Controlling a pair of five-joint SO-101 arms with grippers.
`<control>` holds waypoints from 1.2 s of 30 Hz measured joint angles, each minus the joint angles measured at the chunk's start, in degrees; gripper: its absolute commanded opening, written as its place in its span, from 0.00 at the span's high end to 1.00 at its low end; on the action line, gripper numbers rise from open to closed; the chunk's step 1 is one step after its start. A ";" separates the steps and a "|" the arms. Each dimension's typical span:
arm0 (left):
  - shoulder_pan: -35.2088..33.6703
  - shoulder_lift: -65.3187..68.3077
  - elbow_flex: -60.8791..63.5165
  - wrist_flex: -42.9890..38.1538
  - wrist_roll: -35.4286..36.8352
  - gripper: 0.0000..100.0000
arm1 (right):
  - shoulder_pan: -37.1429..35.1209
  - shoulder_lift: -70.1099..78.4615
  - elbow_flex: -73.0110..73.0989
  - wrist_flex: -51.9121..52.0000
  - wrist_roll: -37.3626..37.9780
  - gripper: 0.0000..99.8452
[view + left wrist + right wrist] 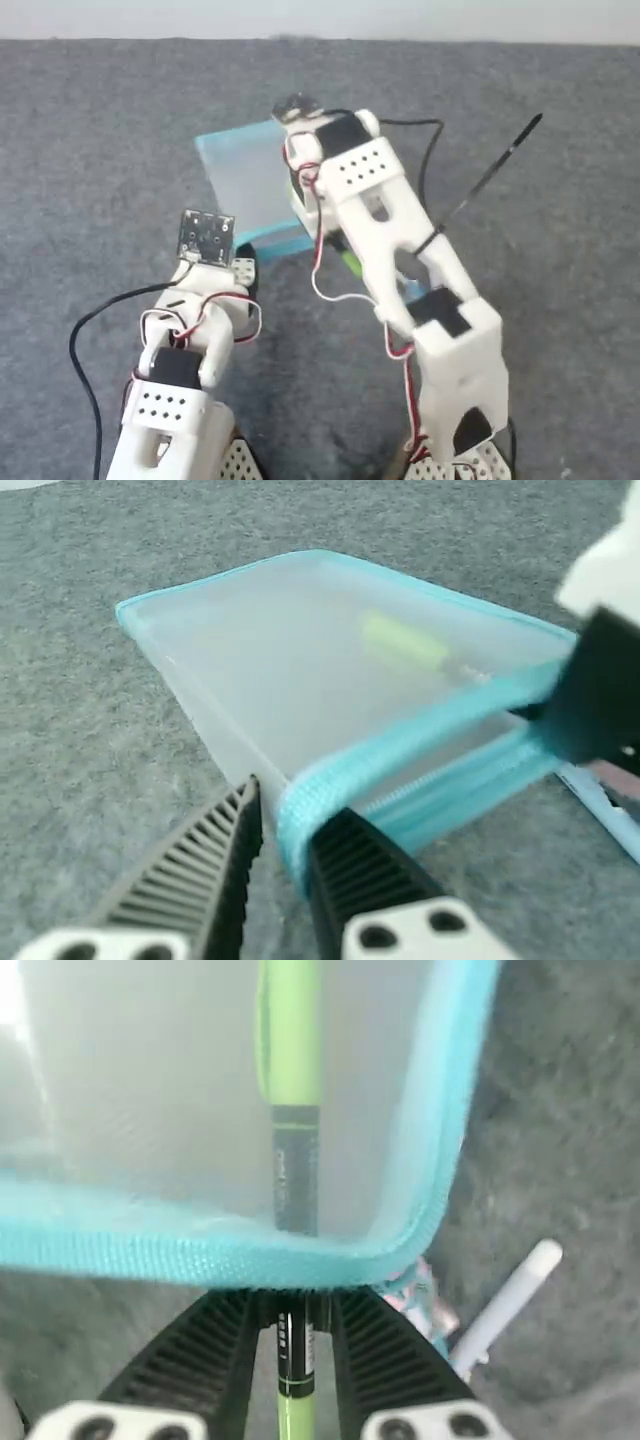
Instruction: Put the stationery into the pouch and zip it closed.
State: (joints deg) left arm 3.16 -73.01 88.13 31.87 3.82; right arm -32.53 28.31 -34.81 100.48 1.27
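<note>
A translucent pouch [245, 180] with a teal zip edge lies on the grey carpet. In the left wrist view my left gripper [285, 825] is shut on the teal zip edge [330, 780] at the near corner of the pouch [300, 650]. My right gripper [293, 1305] is shut on a green pen [292, 1050] with a black band. The pen's front half sits inside the pouch [150, 1110], past its open edge. The same green pen [405, 645] shows through the pouch wall. In the high view, a bit of the pen [350, 262] shows under the right arm.
A white pen [505, 1305] and a pinkish item [420, 1295] lie on the carpet beside the pouch's mouth. A light blue stick [600, 805] rests there too. The right arm [400, 240] spans across the pouch's near edge. Open carpet surrounds the pouch.
</note>
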 measured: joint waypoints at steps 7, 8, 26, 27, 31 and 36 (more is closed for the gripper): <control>-0.09 0.00 -0.09 0.00 0.00 0.99 | -2.11 1.23 -5.71 0.18 -0.35 0.80; -0.09 0.00 -0.09 0.00 0.00 0.99 | -2.73 1.23 -6.24 0.18 0.09 0.81; -1.58 -0.09 -0.09 -0.53 -0.53 0.99 | 6.68 -19.87 7.30 0.18 11.16 0.81; -2.55 -0.09 -0.09 -0.53 -0.53 0.99 | 8.00 -21.19 10.64 0.18 11.96 0.81; -4.13 -0.09 -0.09 -0.70 -0.53 0.99 | 14.24 -25.67 25.05 -0.88 13.89 0.81; -4.22 -0.09 -0.09 -0.70 -0.53 0.99 | 20.40 -27.96 45.63 -9.41 13.98 0.81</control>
State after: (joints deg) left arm -1.05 -73.10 88.04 31.16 3.30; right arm -12.13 0.35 10.81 91.08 15.25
